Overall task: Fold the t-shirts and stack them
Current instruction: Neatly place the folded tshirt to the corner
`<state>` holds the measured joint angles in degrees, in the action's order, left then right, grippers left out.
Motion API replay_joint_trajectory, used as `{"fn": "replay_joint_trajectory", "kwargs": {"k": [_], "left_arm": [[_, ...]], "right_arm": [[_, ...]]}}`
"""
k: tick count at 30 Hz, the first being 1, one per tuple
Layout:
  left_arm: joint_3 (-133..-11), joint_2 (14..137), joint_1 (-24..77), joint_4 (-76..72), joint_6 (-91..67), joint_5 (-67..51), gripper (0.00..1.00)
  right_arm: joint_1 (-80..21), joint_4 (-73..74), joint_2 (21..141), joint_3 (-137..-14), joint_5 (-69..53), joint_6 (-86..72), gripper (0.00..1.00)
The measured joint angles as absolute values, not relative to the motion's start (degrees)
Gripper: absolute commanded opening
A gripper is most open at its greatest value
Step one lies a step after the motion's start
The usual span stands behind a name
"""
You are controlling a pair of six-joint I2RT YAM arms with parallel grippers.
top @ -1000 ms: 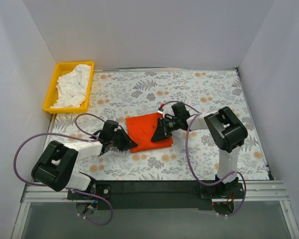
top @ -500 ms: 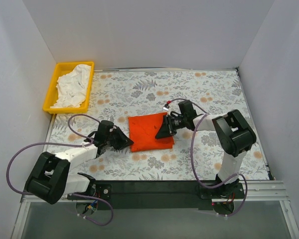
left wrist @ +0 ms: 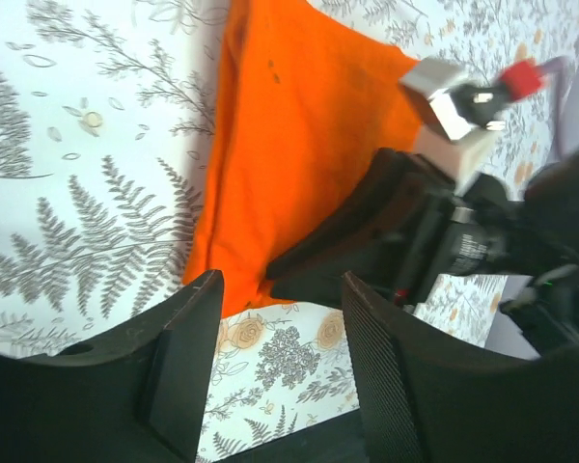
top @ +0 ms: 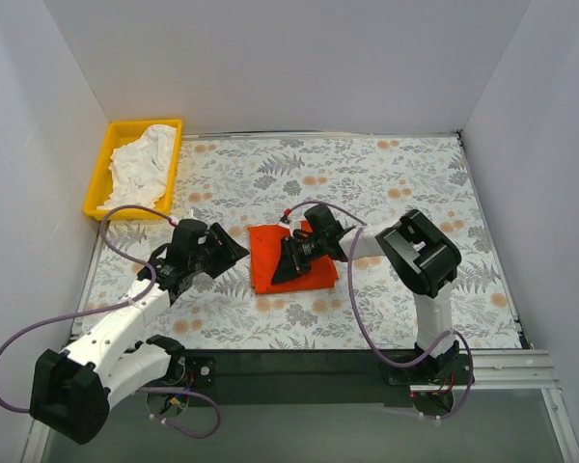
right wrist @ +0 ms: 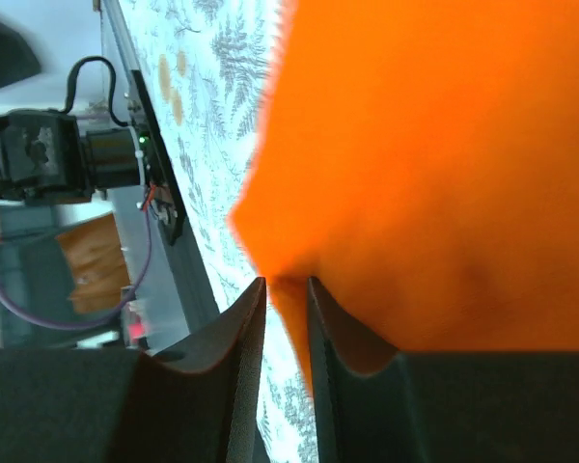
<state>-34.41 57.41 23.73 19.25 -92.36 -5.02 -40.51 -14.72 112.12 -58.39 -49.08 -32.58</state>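
Top view: orange-red t-shirt (top: 294, 253) lies folded into a rough rectangle near the middle of the counter (top: 405, 183), slightly toward the near edge. It lies flat, with its long sides running from left to right.

White t-shirt (top: 140, 169) is crumpled, unfolded, inside the yellow tray (top: 145, 122) at the far left corner of the counter. It is well apart from the orange-red one.

Right fingers (top: 278, 274): the arm reaches across the orange-red t-shirt from the right, with the tips at the shirt's near left corner. Right wrist view: the fingers (right wrist: 236, 357) are clenched, with only a narrow slot between them. Orange fabric and floral counter show in that slot, so they are not clearly grasping the shirt's edge. The orange-red t-shirt (right wrist: 444, 164) fills most of this view.

Left fingers (top: 234, 249): raised well above the counter just beside the shirt's left edge, pointing toward it. Left wrist view: the fingers (left wrist: 188, 347) are released and spread wide, with nothing between them. The gap shows bare floral counter and the near left corner of the orange-red t-shirt (left wrist: 299, 125). The right fingers (left wrist: 328, 256) are visible here, low on that same corner.

The left fingertips do not touch the fabric.
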Motion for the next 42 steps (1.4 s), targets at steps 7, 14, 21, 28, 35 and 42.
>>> {"fn": "replay_joint_trajectory", "kwargs": {"k": [7, 14, 21, 28, 35, 42], "left_arm": [[-35.48, 47.77, 23.73, 28.97, -90.59, 0.93, 0.7], [-38.37, 41.04, 23.73, 36.77, -89.08, 6.15, 0.78], [-42.24, 32.8, 23.7, 41.25, -86.67, 13.61, 0.84], [-43.79, 25.45, 23.7, 42.22, -83.44, 20.08, 0.9], [-43.79, 23.99, 23.68, 42.24, -82.0, 21.5, 0.89], [-43.72, 25.28, 23.68, 41.93, -81.34, 21.02, 0.89]], "right_arm": [[-39.83, -14.92, 114.06, -57.98, -48.84, -33.23, 0.33], [-38.94, 1.37, 102.74, -60.99, -36.69, -24.47, 0.46], [-36.01, 17.08, 91.59, -61.69, -16.43, -18.44, 0.5], [-34.52, 24.16, 91.42, -59.02, -8.67, -17.32, 0.49], [-34.52, 23.99, 96.16, -59.02, -8.8, -17.72, 0.47], [-34.63, 22.22, 97.97, -58.24, -10.04, -18.22, 0.38]]}}
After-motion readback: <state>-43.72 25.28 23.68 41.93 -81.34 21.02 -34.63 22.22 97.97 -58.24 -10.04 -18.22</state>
